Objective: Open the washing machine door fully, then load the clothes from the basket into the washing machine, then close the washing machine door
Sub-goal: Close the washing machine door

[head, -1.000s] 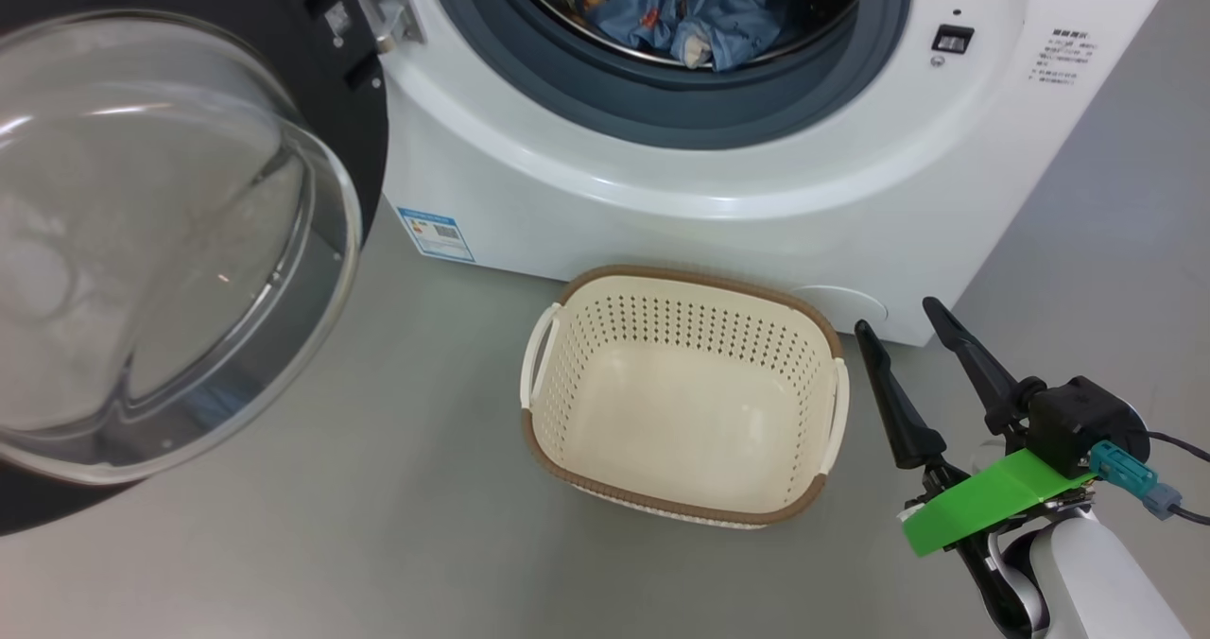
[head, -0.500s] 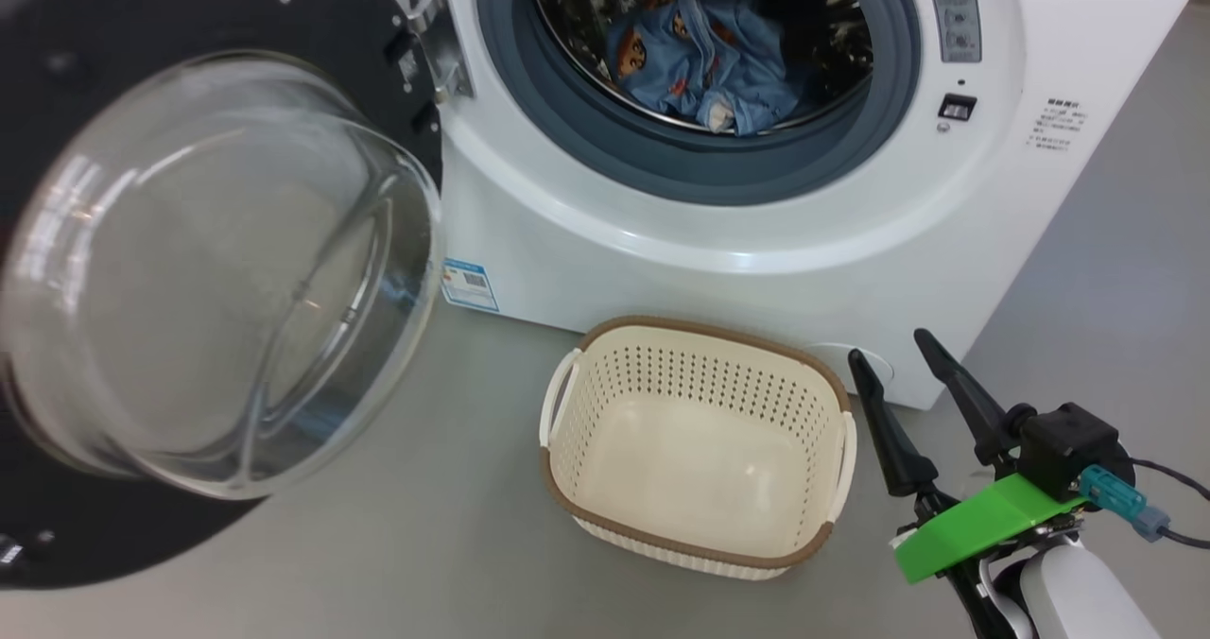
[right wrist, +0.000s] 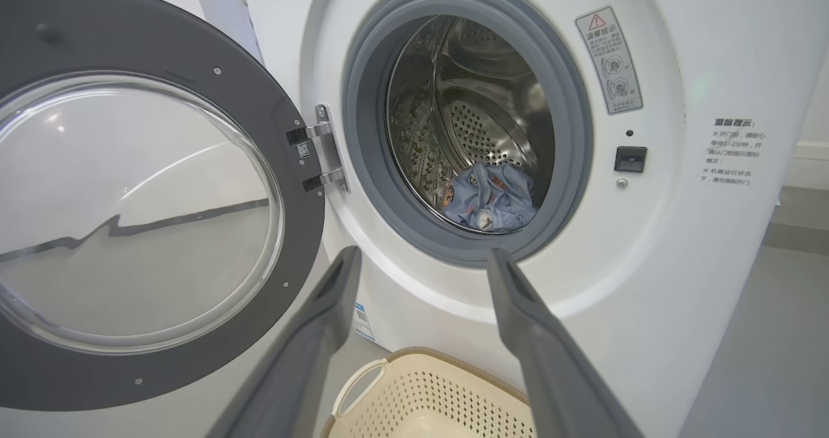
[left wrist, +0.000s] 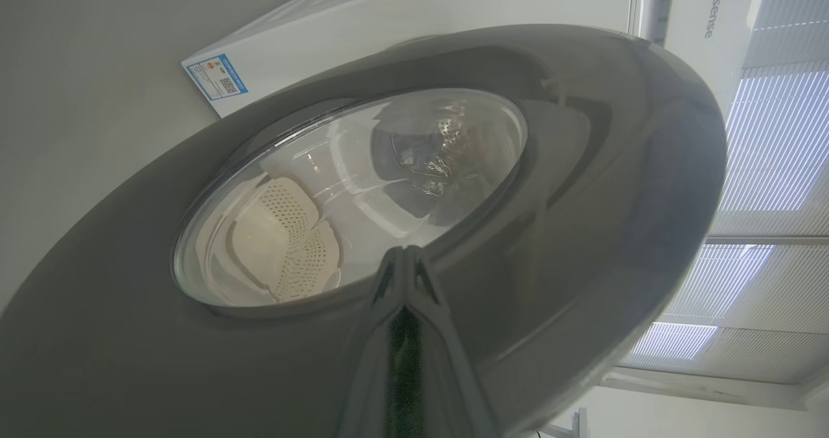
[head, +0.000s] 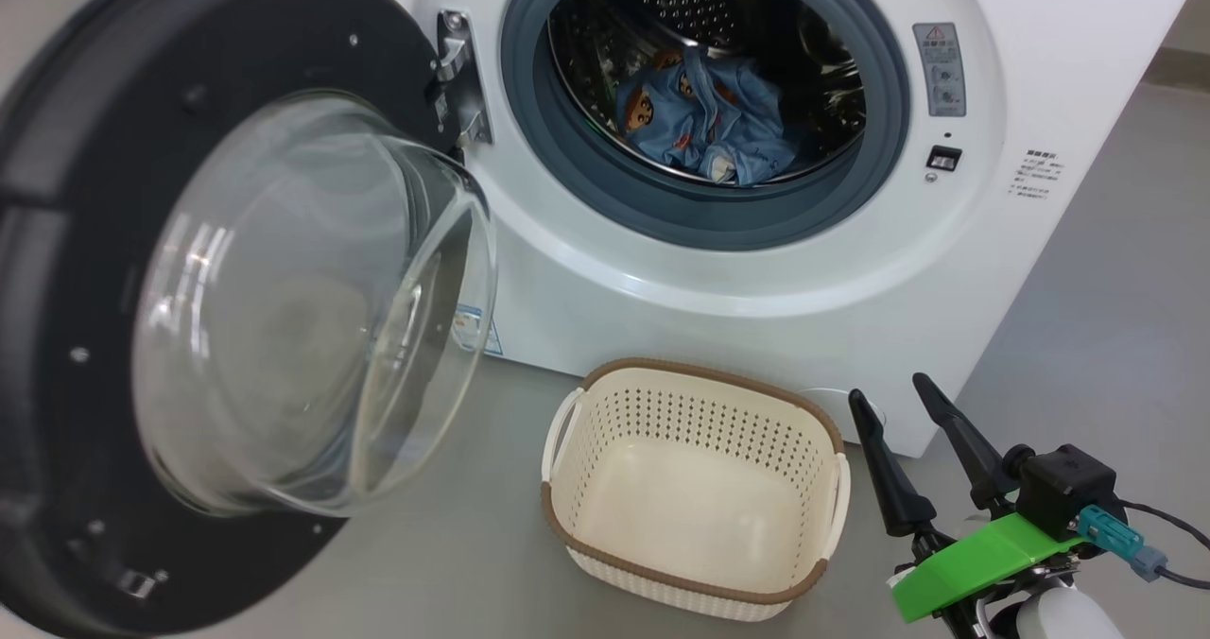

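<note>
- Washing machine door point(head: 302, 308): swung wide on its hinge, filling the left half of the head view, with the inner glass bowl towards the camera.
- Clothes point(head: 704, 124): blue bear-print bundle lying low in the steel drum point(right wrist: 473, 101), upper centre.
- Basket point(head: 700, 412): empty, on the floor point(head: 454, 526) just before the washing machine point(head: 718, 270), lower centre.
- Left end effector point(left wrist: 403, 260): fingers pressed together, tips at the door's outer face by the porthole rim. Whether they touch it cannot be told.
- Right end effector point(head: 887, 391): jaws spread, empty, lower right, beside the basket.
- Step, as judged: loading looks done, closing is in hand.
- Next move calls for a steady push on the outer face, swinging the door round to the gasket until it latches.
</note>
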You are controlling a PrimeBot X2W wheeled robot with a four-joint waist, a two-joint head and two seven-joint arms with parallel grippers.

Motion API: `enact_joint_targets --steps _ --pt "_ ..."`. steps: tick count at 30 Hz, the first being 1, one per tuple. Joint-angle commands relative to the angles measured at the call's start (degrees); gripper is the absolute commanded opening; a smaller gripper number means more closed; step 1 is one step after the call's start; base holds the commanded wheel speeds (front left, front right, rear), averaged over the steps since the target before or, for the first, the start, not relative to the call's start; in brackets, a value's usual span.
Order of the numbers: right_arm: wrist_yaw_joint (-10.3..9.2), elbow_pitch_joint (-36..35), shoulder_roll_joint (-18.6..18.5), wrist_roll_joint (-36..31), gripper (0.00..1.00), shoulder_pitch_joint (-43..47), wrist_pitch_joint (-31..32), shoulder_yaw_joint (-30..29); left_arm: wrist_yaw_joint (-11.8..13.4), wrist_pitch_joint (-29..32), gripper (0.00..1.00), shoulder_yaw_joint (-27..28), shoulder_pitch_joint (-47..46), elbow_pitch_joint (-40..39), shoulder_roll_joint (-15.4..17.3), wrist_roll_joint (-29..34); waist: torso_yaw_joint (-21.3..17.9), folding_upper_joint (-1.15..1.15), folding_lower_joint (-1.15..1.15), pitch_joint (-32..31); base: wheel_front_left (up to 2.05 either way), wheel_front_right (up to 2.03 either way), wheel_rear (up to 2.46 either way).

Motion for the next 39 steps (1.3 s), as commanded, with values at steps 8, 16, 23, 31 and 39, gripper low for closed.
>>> enact_joint_targets --steps 8,16,23,31,39 --pt "0.09 -2.18 1.05 1.09 1.00 1.02 -0.27 0.79 8.88 5.26 0.00 2.03 8.06 -20.06 -2.43 -5.28 -1.67 0.00 0.00 -1.30 0.00 0.00 0.00" --pt "0.09 -2.60 2.00 1.13 1.00 1.19 -0.27 0.39 16.51 5.22 0.00 3.37 15.23 -37.21 -7.75 -8.00 -5.24 0.00 0.00 -0.69 0.00 0.00 0.00" --pt "0.09 -2.79 2.63 0.82 1.00 0.64 -0.27 -0.16 18.11 3.64 0.00 3.13 16.06 -43.46 -11.85 -9.05 -9.47 0.00 0.00 0.15 0.00 0.00 0.00" --pt "0.09 -3.01 2.80 0.54 1.00 0.48 -0.27 -0.30 18.31 2.20 0.00 2.15 17.40 -46.66 -14.60 -8.51 -15.74 0.00 0.00 0.48 0.00 0.00 0.00" --pt "0.09 -3.16 3.02 0.43 1.00 0.24 -0.27 0.42 17.42 0.85 0.00 2.26 17.88 -47.98 -16.49 -8.38 -21.81 0.00 0.00 0.81 0.00 0.00 0.00"
